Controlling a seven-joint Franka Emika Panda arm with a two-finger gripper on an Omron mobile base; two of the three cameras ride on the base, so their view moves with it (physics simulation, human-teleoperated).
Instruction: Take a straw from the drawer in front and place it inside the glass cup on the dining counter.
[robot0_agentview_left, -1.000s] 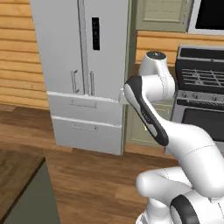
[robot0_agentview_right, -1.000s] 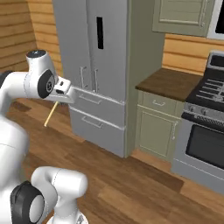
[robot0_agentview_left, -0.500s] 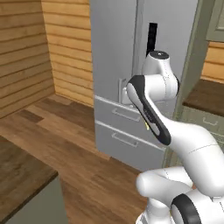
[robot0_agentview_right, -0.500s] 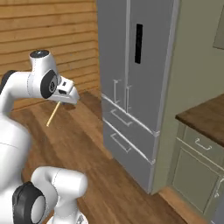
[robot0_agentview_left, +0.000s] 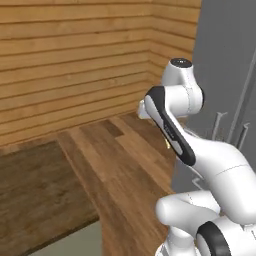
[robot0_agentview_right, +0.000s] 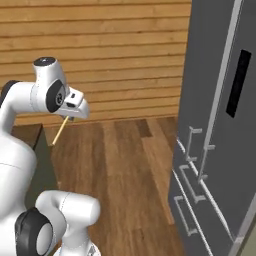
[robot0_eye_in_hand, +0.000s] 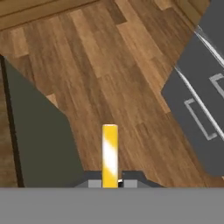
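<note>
My gripper (robot0_agentview_right: 70, 115) is shut on the straw (robot0_agentview_right: 60, 131), a thin pale-yellow stick that hangs down and to the left from the fingers. In the hand view the straw (robot0_eye_in_hand: 110, 154) sticks out from between the two fingertips of the gripper (robot0_eye_in_hand: 110, 183), over bare wood floor. The dining counter (robot0_agentview_left: 42, 187) has its dark-brown plank top at the lower left of the left base view. Its end (robot0_agentview_right: 26, 134) lies just left of the straw in the right base view. The glass cup and the drawer are out of view.
A tall grey fridge (robot0_agentview_right: 220, 125) with silver handles stands on the right, and its lower drawers (robot0_eye_in_hand: 203, 113) show in the hand view. A wood-plank wall (robot0_agentview_left: 75, 60) runs behind. Wood floor (robot0_agentview_right: 125, 170) lies between counter and fridge.
The base has turned left, so the whole scene slid right: the fridge went to the right edge, and the wood wall and dining counter came in. The straw stays in the gripper.
</note>
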